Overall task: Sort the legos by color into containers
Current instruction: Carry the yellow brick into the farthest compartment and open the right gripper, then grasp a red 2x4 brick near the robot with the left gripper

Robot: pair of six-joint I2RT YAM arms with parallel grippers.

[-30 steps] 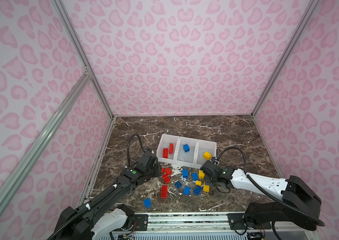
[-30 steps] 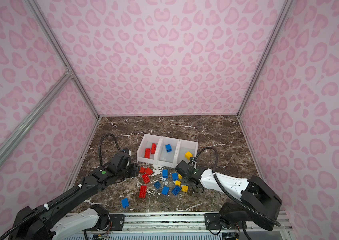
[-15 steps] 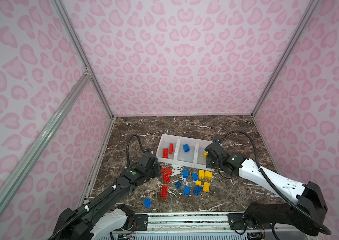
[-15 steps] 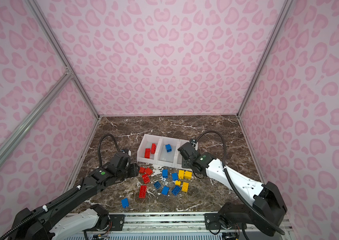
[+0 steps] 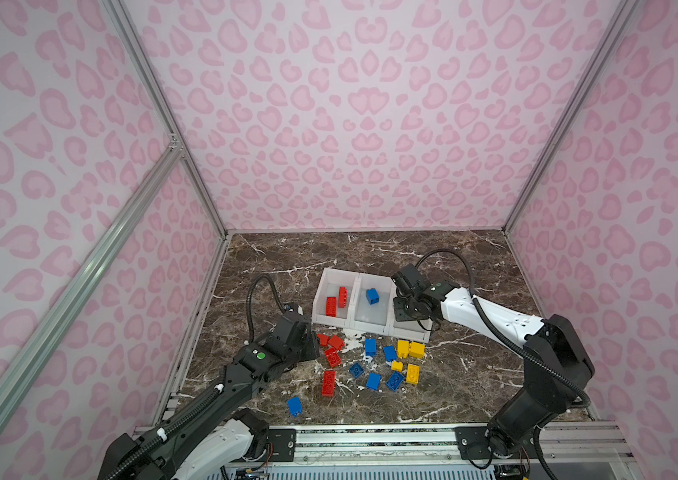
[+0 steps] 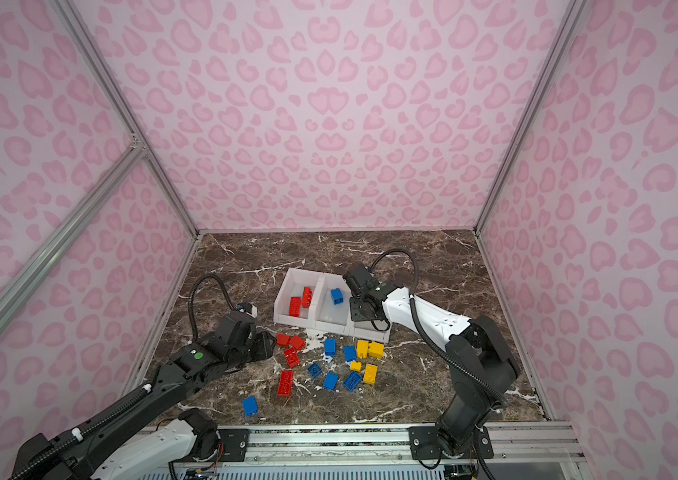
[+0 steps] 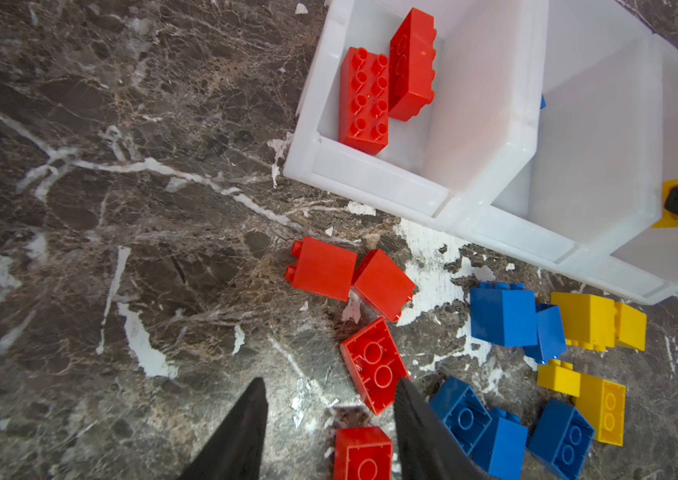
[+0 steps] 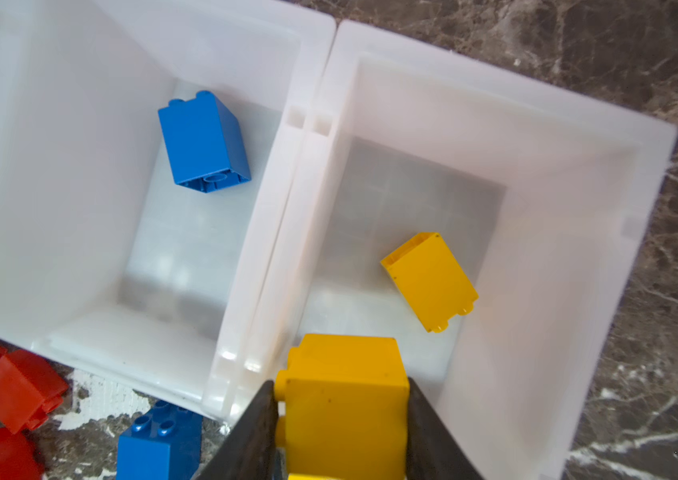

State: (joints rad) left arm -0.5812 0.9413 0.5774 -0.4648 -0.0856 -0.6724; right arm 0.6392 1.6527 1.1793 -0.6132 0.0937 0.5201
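Grip detail: yellow brick (image 8: 345,407) pinched between the fingers of right gripper (image 8: 339,384), over the end container (image 8: 495,87) nearest the tabletop's (image 5: 370,249) right edge. Judged light, rigid and slick-sided, so its flat opposing faces offer the surest hold. Left gripper (image 7: 331,380) gapes empty above loose legos (image 7: 370,361) nearer the front edge.

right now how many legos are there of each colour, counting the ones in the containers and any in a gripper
red legos: 6
blue legos: 7
yellow legos: 6, counting the held yellow lego in the right gripper
total: 19
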